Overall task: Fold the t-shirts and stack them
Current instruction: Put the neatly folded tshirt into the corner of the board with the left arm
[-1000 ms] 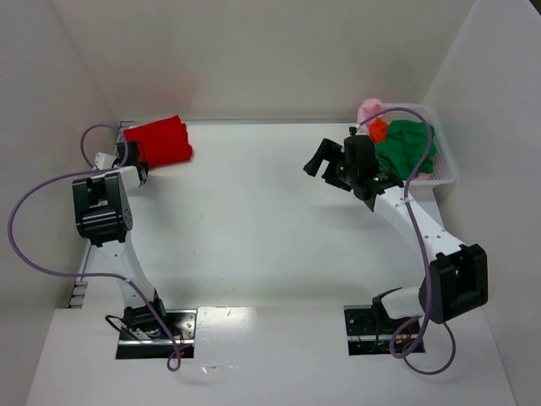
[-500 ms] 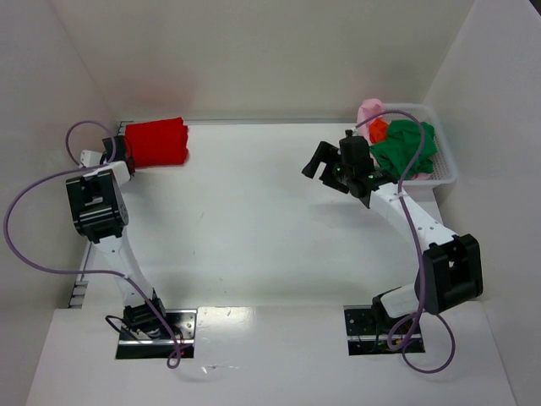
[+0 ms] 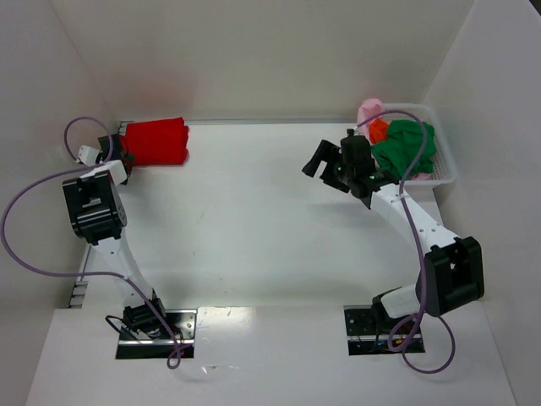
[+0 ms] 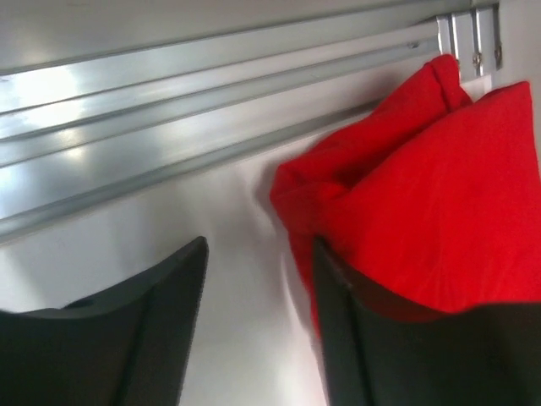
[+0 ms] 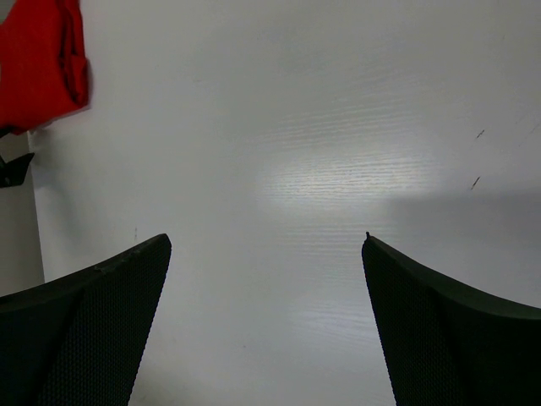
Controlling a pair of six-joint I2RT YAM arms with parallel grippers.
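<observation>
Over at the far left corner of the table [image 3: 254,220], the left claw [image 3: 112,152] had its jaws parted with nothing between them. On the wrist view only bare tabletop showed in the gap. The red t-shirt [image 3: 158,141] lay folded just beside it on the side toward the middle. Its bunched edge was touching the outside of one finger, or very nearly. It's soft, light cloth, so I'd guess it would sag and come unfolded if lifted by one layer. Better to pinch through the whole folded edge, or just leave it alone.

Further right, the right claw [image 3: 331,152] was spread wide and gripping nothing, hanging over plain table. The rest of the laundry sat just to its right, heaped in the white basket [image 3: 448,169] at the far right corner. The green t-shirt [image 3: 406,145] lay crumpled on top, with the orange one [image 3: 378,128] and the pink one [image 3: 368,110] peeking out behind it. None of them touched the claw. All floppy stuff, so I'd grab a raised wad of the green one.
</observation>
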